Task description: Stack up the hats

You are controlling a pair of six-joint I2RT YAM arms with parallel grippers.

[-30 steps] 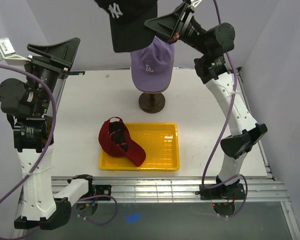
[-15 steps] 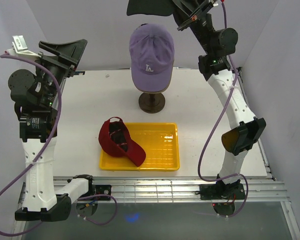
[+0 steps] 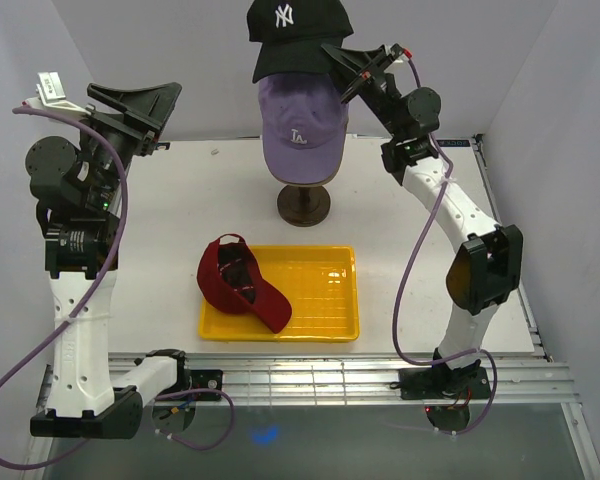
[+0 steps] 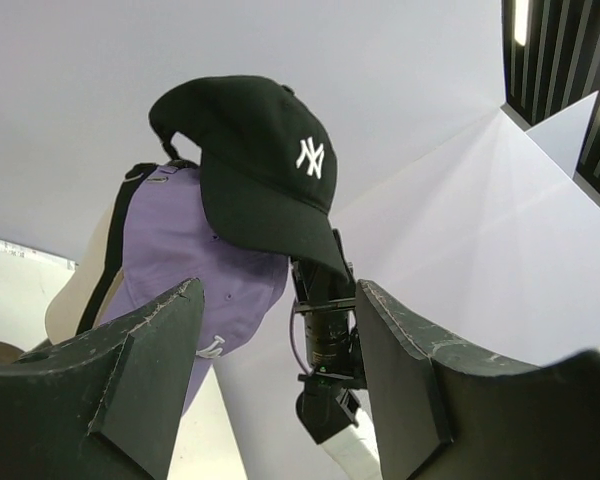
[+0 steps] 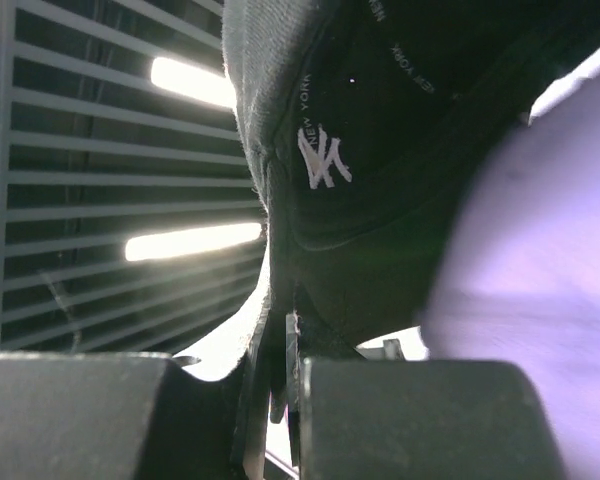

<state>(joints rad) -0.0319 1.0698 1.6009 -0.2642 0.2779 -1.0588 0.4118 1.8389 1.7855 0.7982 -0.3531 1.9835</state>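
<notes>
A black cap [image 3: 295, 30] with a white NY logo hangs just over the lavender cap [image 3: 302, 125], which sits on the mannequin head. My right gripper [image 3: 332, 58] is shut on the black cap's brim from the right; the right wrist view shows the dark brim edge pinched in the right gripper [image 5: 290, 370], with the black cap [image 5: 380, 150] above and the lavender cap [image 5: 540, 280] blurred at the right. A red cap [image 3: 242, 285] lies upside down on the left end of the tray. My left gripper [image 3: 145, 100] is raised at the left, open and empty, facing the black cap [image 4: 255, 160].
The yellow tray [image 3: 320, 300] lies in the middle near the front edge. The mannequin head [image 4: 80, 290] stands on a round wooden base [image 3: 303, 205] at the back centre. White walls close in the table at the back and on both sides.
My right arm has swung the black cap from high at the back left round to just above the lavender cap. The left arm has sunk slightly and turned toward the caps.
</notes>
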